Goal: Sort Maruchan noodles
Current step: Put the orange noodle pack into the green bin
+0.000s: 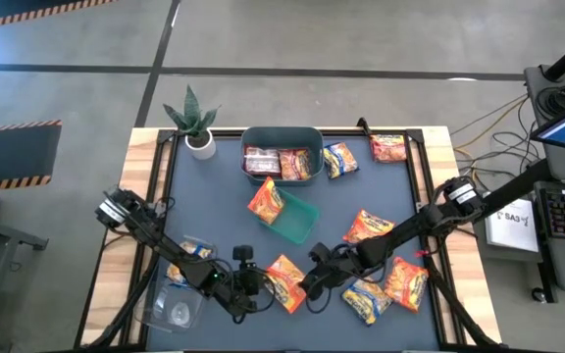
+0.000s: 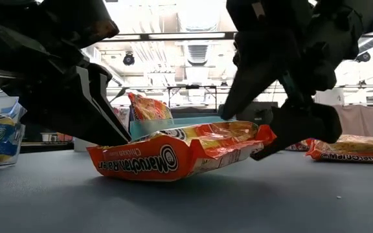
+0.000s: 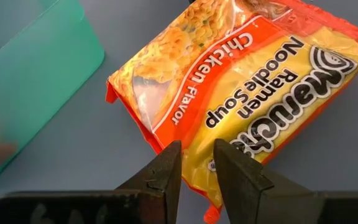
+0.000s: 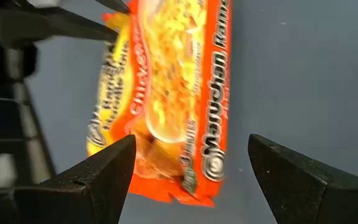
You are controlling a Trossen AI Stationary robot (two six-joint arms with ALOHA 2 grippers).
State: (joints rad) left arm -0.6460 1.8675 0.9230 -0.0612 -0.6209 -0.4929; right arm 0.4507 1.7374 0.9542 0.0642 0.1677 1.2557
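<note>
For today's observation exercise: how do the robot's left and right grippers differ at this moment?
The left gripper has its fingers nearly together, pinching an edge of the orange chicken-flavour packet; the right gripper stands wide open at the packet's other end, gripping nothing. In the overhead view the left gripper is left of the packet, the right on its right. Both sit low.

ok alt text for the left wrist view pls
An orange Maruchan chicken ramen packet lies on the grey table, its edge between the left gripper's narrowly parted dark fingers. A green tray sits beside it.

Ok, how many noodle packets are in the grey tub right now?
2: one dark red packet beside another in the tub; more may hide beneath.
</note>
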